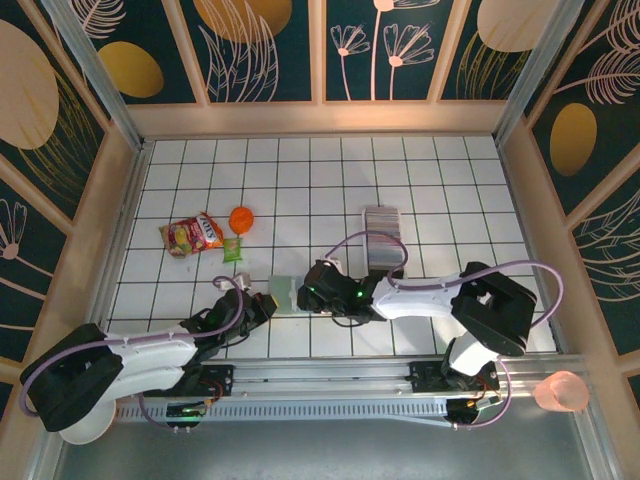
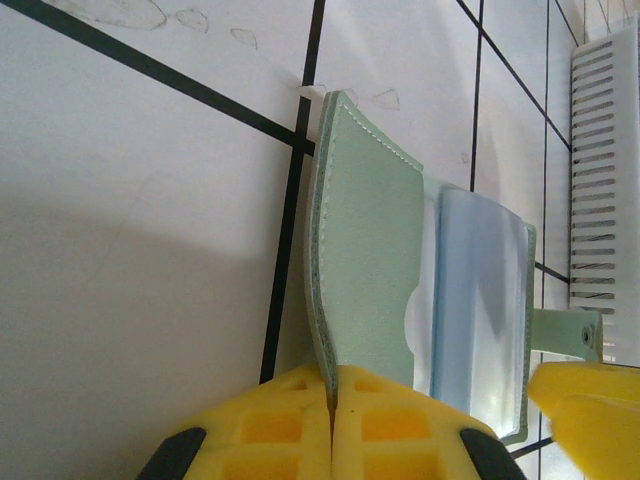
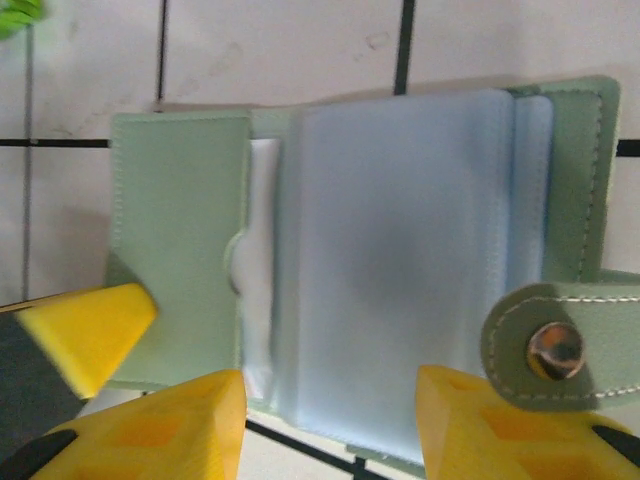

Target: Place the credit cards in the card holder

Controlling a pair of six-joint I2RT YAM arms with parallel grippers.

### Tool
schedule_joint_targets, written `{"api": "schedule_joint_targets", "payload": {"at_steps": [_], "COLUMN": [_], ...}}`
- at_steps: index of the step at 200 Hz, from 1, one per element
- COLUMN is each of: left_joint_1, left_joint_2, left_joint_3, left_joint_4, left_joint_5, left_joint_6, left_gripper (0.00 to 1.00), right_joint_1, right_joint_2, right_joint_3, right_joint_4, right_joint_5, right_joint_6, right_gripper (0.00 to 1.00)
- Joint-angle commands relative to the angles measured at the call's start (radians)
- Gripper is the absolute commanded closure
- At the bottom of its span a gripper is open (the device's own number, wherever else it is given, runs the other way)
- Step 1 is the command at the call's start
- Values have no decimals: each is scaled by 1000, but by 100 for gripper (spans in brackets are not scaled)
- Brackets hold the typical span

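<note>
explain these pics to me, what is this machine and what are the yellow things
Two robot arms are bolted at the near edge of a tiled table. One picture looks down from above; the other two come from a camera on each wrist, so the yellow blocks are gripper fingers. The left gripper is shut on the green cover of the open card holder. The right gripper is open over its blue sleeves. Farther back lies a slotted tray of credit cards; to the left, a snack packet.
</note>
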Motion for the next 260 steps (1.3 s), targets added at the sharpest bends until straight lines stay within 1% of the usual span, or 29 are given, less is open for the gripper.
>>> {"api": "schedule_joint_targets", "payload": {"at_steps": [1,11,15,21,24,38,43,48,51,54,64,69,82,94,124,135,159,206,240,260], "left_joint_1": [-3,-4,-3,-4,-3,-3,-4,-4,-4,-4,-3,-4,-4,-3,-3,-3,-4,-4,-4,-4], "left_joint_2": [-16,-22,-26,-35,-43,-95,-119,-145,-162,-180,-240,-268,-326,-365,-377,-360,-312,-180,-102,-75], "left_joint_3": [-19,-19,-19,-14,-7,21,25,26,25,23,7,-3,-31,-49,-63,-61,-44,-15,-2,12], "left_joint_4": [-29,-35,-41,-62,-84,-198,-230,-254,-266,-278,-298,-303,-323,-334,-293,-273,-247,-176,-119,-134], "left_joint_5": [13,10,10,6,-1,-58,-78,-94,-104,-114,-138,-150,-173,-180,-135,-120,-103,-59,-27,-33], "left_joint_6": [-6,-5,-1,11,19,41,43,45,44,43,34,32,9,-1,10,13,19,37,49,53], "left_gripper": [100,99,91,71,64,42,38,37,38,42,65,69,70,74,74,75,82,90,94,95], "right_joint_1": [9,12,13,13,13,17,16,16,16,16,17,18,18,19,23,24,22,22,22,24], "right_joint_2": [38,43,47,52,56,71,75,77,77,78,75,73,64,61,79,82,89,113,142,139], "right_joint_3": [17,19,19,20,22,19,14,10,6,5,-3,-6,-13,-12,7,14,29,65,92,88], "right_joint_4": [-40,-52,-54,-56,-59,-67,-67,-66,-64,-64,-66,-66,-63,-59,-44,-34,-13,47,93,144], "right_joint_5": [43,58,61,61,61,64,64,62,62,62,67,72,79,79,71,68,62,31,-1,-7], "right_joint_6": [19,22,23,21,22,31,36,41,42,43,49,55,55,52,50,49,47,38,42,55], "right_gripper": [52,52,52,52,52,52,52,52,52,52,52,52,52,52,52,52,52,52,52,52]}}
